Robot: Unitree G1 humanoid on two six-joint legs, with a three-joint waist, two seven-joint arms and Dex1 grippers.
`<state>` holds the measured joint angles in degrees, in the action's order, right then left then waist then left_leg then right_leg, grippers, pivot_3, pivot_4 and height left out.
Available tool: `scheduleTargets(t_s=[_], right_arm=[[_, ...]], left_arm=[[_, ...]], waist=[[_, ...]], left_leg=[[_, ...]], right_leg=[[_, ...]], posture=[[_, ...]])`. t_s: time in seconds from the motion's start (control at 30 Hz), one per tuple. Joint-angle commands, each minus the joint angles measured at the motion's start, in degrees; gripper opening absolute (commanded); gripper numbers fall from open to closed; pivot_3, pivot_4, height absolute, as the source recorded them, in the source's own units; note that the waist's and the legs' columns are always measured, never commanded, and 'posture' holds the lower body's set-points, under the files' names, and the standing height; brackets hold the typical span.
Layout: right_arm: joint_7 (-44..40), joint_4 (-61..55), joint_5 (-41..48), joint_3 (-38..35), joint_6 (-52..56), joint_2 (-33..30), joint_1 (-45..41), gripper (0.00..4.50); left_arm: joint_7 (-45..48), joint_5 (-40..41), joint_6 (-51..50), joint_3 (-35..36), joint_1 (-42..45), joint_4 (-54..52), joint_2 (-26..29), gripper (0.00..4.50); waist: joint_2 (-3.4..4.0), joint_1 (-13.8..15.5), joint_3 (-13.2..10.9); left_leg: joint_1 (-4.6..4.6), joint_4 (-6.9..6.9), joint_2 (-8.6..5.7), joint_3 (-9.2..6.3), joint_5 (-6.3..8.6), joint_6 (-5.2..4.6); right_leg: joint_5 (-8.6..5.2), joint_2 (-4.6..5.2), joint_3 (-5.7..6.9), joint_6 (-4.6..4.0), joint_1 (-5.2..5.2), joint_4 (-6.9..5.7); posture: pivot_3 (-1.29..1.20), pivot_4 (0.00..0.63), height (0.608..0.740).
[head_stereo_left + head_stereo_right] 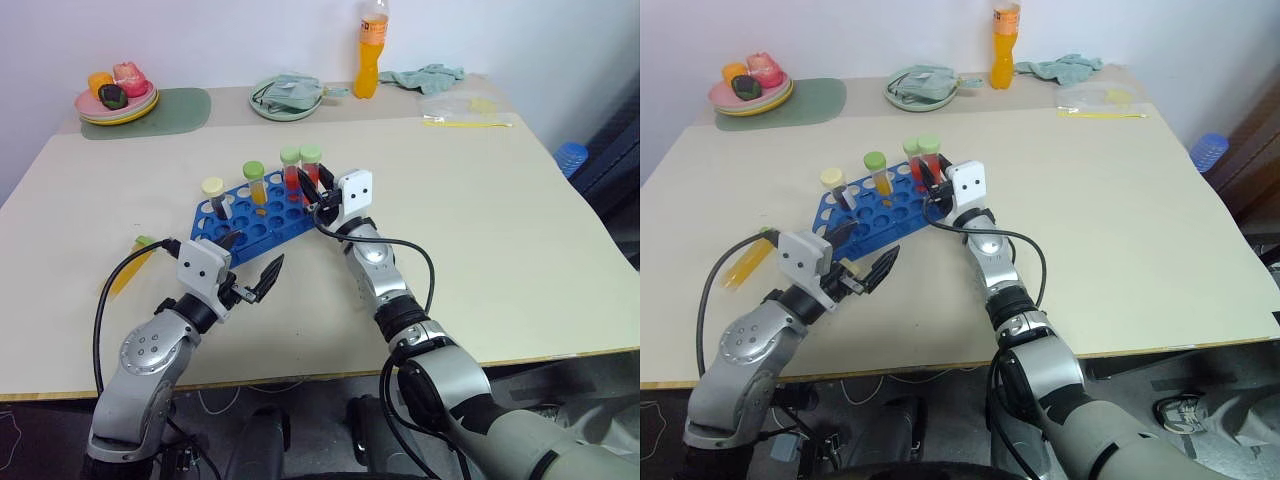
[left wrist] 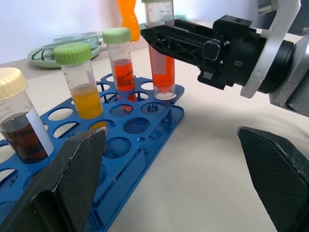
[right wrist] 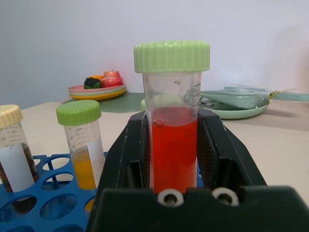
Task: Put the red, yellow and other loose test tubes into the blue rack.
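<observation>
The blue rack [image 1: 262, 226] lies mid-table with three tubes standing in it: a cream-capped dark one [image 1: 215, 197], a green-capped yellow one [image 1: 256, 183] and a green-capped red one [image 1: 290, 168]. At the rack's right corner my right gripper [image 1: 314, 192] is shut on another green-capped red tube [image 3: 174, 130], upright, its tip still above the rack [image 2: 164, 92]. My left gripper [image 1: 252, 260] hangs open just in front of the rack, holding nothing. A loose yellow tube [image 1: 745, 262] lies on the table to the left of the rack.
Along the back stand a stack of plates with toy fruit [image 1: 116, 97] on a green mat [image 1: 160, 112], a green plate with a cloth [image 1: 286, 98], an orange bottle [image 1: 370, 50], a crumpled cloth [image 1: 425, 75] and a clear bag [image 1: 462, 108].
</observation>
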<state>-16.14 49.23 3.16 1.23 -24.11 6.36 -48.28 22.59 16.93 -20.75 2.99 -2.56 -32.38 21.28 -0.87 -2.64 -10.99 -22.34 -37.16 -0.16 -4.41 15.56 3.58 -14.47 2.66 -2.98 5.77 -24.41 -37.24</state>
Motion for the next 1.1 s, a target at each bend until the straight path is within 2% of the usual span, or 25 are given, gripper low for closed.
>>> scheduleTargets(t_s=[0.03,0.53,0.63,0.77,0.8,0.9,1.03,1.1], right_arm=[[-0.6,-0.3,0.5,-0.3,0.8,0.2,0.9,1.13],[-1.9,0.4,0.9,-0.3,1.3,0.1,0.4,1.13],[-2.2,0.1,1.3,-0.6,1.5,0.1,0.3,2.25],[-2.0,-2.6,1.7,-1.2,1.1,0.1,0.2,4.17],[-2.5,-3.9,2.2,-1.3,1.4,0.0,0.3,4.44],[-3.8,-9.2,3.3,-1.5,3.2,-1.5,1.6,4.44],[-6.6,-20.8,6.5,-2.1,9.4,-5.0,4.9,4.44],[-8.8,-27.5,7.9,-1.9,13.5,-7.9,7.3,4.44]], left_arm=[[0.2,0.3,0.9,0.4,-0.2,-2.9,0.3,4.5],[-0.1,0.1,1.1,0.1,-0.2,-2.8,-0.1,4.5],[-0.9,0.2,-0.1,0.3,0.0,-3.2,-0.2,4.5],[-2.4,0.5,-4.0,1.9,0.8,-3.9,1.0,4.5],[-2.5,0.6,-5.1,2.5,1.0,-4.2,1.6,4.5],[-2.8,3.6,-11.1,6.4,1.8,-5.7,3.6,4.5],[-4.5,9.7,-22.0,16.3,5.8,-6.0,8.2,4.5],[-4.6,7.6,-29.1,19.1,8.2,-3.9,16.1,4.5]], waist=[[0.0,0.0,0.0],[0.01,0.0,0.0],[0.01,0.0,0.0],[0.01,0.0,0.0],[0.01,0.0,0.0],[0.02,0.0,0.0],[0.01,0.2,0.0],[0.01,0.1,0.0]], left_leg=[[0.0,0.0,0.0,0.0,0.0,0.0],[-0.01,0.01,0.0,0.0,0.0,0.0],[-0.01,0.01,0.0,0.0,0.0,0.0],[-0.01,0.01,0.0,-0.01,0.0,0.0],[-0.01,0.01,0.0,-0.01,0.0,0.0],[-0.01,0.01,0.0,-0.02,0.0,0.0],[-0.05,-0.02,0.0,-0.09,0.0,0.0],[-0.05,-0.04,0.0,-0.1,0.0,0.0]], right_leg=[[0.0,0.0,0.0,0.0,0.0,0.0],[0.0,0.0,0.0,0.0,0.0,0.01],[0.0,-0.01,0.0,0.0,0.0,0.01],[0.0,-0.01,0.0,0.0,0.0,0.01],[0.0,-0.01,0.0,0.0,0.0,0.01],[0.0,-0.01,0.0,0.0,0.0,0.0],[0.0,0.0,0.05,0.0,0.0,0.01],[0.0,0.0,0.06,0.0,0.02,-0.01]], posture=[[0.0,0.15,0.74],[0.0,0.15,0.74],[0.0,0.15,0.74],[0.0,0.15,0.74],[0.0,0.15,0.74],[0.0,0.15,0.74],[0.0,0.15,0.74],[0.0,0.15,0.74]])
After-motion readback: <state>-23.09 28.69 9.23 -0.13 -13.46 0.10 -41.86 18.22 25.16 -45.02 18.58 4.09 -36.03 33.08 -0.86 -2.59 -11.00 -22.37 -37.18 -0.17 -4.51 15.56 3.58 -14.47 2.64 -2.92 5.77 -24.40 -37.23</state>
